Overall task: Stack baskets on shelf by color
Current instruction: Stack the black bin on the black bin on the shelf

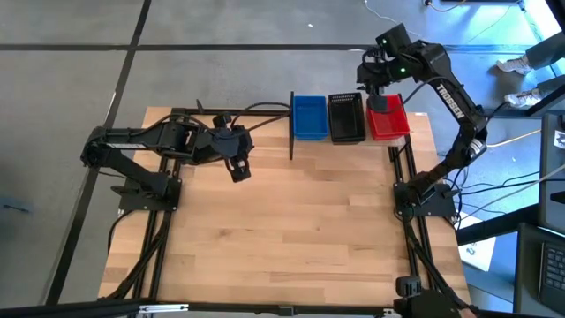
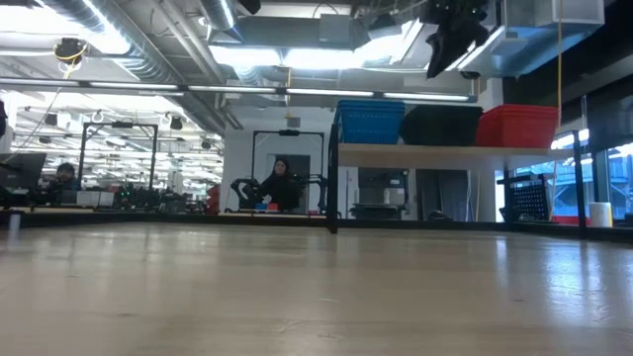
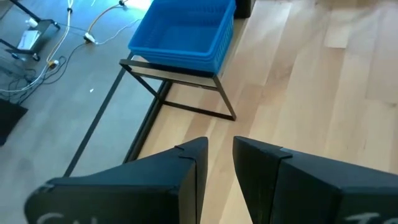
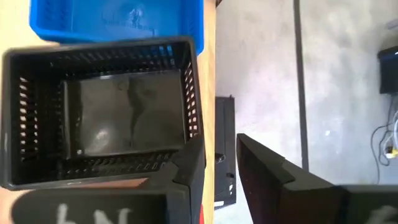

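Blue baskets (image 1: 310,117), black baskets (image 1: 346,117) and red baskets (image 1: 388,121) sat side by side on the shelf (image 2: 425,150). The right gripper (image 1: 374,86) hovered above the red baskets, jaws apart and empty. The left gripper (image 1: 238,170) waited over the bench (image 1: 282,238), jaws slightly parted, holding nothing.

My fingers (image 3: 193,180) look like matt dark plastic. The tabletop (image 1: 291,221) is pale wood planks with a smooth, faintly glossy finish. On the light-wood shelf (image 2: 435,150) with thin black metal posts, the blue (image 1: 310,117), black (image 4: 106,118) and red (image 1: 388,119) baskets are perforated plastic.
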Robot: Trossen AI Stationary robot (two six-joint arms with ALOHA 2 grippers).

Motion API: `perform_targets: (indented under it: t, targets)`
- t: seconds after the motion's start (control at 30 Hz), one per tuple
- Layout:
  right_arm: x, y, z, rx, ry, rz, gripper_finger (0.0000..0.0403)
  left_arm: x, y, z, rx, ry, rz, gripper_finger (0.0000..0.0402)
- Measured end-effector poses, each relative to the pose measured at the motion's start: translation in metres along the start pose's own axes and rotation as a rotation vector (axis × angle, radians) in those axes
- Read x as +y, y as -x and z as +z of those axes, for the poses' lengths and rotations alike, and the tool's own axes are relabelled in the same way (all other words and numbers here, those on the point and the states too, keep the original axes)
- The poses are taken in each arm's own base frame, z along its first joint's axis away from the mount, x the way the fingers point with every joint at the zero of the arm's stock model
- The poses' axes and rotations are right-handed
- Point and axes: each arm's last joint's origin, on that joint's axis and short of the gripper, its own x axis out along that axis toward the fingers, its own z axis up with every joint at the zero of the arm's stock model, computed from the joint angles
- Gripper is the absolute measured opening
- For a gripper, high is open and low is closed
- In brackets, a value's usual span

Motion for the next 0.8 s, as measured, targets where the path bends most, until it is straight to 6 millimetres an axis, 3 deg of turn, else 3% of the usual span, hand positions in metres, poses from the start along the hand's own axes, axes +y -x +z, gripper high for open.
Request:
perform_targets:
  t: [0.27, 0.43, 0.8]
  targets:
    - [0.002, 0.004, 0.010, -0.199, -0.171, 0.096, 0.0077, 0.000, 0.000, 0.000, 0.000, 0.000, 0.000, 0.0069]
    - [0.001, -0.006, 0.014, -0.142, -0.197, 0.071, 0.0010, 0.001, -0.001, 0.000, 0.001, 0.003, 0.003, 0.0069]
    - [0.003, -0.016, 0.012, -0.133, -0.227, 0.105, 0.0001, 0.010, -0.006, 0.000, 0.013, 0.046, 0.036, 0.0069]
